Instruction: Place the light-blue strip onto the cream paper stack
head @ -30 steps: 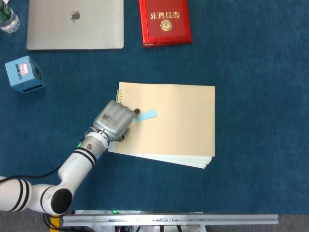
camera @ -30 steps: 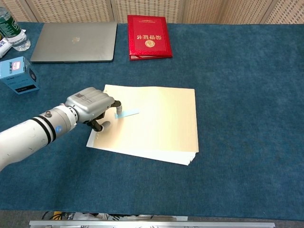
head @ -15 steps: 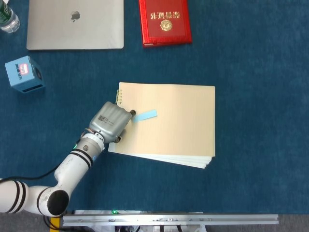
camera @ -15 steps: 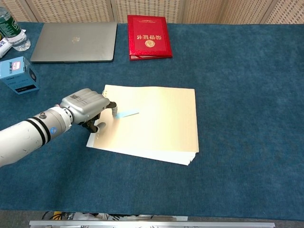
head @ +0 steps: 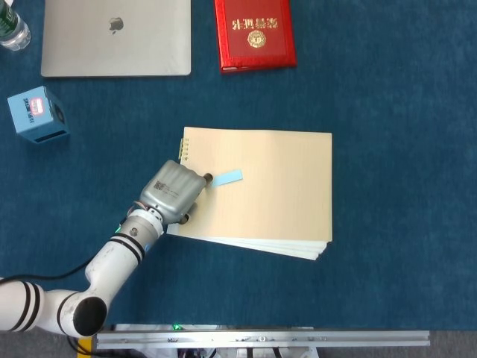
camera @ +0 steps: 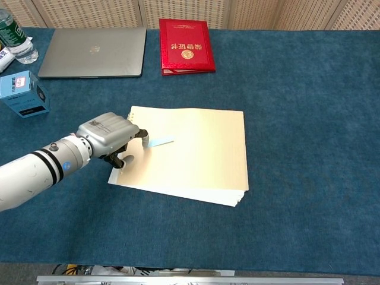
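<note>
The light-blue strip (head: 226, 177) lies flat on the cream paper stack (head: 276, 194), near its left edge, its long axis running left to right with a slight tilt. The left hand (head: 173, 195) sits just to the strip's left, over the stack's edge, and one of its fingertips (head: 208, 178) meets the strip's near end. The fingers do not pinch it. The right hand is nowhere to be seen. To my eye, only drawing the hand away remains.
</note>
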You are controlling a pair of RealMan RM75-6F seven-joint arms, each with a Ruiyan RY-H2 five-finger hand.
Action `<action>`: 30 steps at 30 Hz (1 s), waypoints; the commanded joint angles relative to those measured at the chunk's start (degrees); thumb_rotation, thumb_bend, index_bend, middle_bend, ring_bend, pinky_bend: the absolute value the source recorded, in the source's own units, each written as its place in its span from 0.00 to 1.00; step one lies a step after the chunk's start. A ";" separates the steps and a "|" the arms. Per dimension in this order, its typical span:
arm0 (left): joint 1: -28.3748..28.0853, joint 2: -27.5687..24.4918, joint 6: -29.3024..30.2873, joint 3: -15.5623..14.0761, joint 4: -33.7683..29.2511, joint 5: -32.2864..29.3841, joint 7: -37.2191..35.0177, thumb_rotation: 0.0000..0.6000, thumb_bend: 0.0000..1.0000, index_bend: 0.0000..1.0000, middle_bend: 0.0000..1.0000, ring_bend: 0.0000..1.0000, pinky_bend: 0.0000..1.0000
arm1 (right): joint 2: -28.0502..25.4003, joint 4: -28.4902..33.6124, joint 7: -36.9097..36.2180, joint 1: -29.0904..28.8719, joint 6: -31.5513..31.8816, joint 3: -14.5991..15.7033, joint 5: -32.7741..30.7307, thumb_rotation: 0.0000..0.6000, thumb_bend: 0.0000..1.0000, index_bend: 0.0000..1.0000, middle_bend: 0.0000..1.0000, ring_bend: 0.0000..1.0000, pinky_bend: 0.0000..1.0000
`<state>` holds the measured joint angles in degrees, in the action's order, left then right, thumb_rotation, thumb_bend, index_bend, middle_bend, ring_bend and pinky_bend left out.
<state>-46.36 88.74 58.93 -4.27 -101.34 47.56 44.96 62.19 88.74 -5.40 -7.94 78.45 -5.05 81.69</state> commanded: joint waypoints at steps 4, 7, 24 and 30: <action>-0.02 0.19 0.05 0.08 0.21 -0.35 0.25 1.00 0.44 0.30 1.00 1.00 1.00 | -0.02 -0.05 -0.14 0.15 0.17 -0.02 -0.09 1.00 0.32 0.45 0.51 0.54 0.51; 0.17 -0.35 0.60 0.26 -0.42 0.00 0.01 1.00 0.44 0.30 1.00 1.00 1.00 | -0.02 -0.09 -0.25 0.20 0.21 0.01 -0.04 1.00 0.32 0.45 0.51 0.54 0.51; 14.81 -12.75 15.03 1.25 2.38 14.78 -25.14 1.00 0.44 0.24 0.59 0.58 0.81 | -3.43 2.25 3.96 -0.40 -2.71 -1.42 -5.27 1.00 0.32 0.35 0.44 0.42 0.46; 21.93 -14.77 20.06 1.66 10.34 18.32 -38.44 1.00 0.44 0.23 0.41 0.38 0.61 | -2.73 1.78 5.78 -0.51 -3.12 -1.51 -6.49 1.00 0.32 0.33 0.38 0.32 0.40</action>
<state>-28.22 75.40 76.36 -2.99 -95.30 64.04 12.52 59.27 90.55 0.39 -8.41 75.45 -6.52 75.32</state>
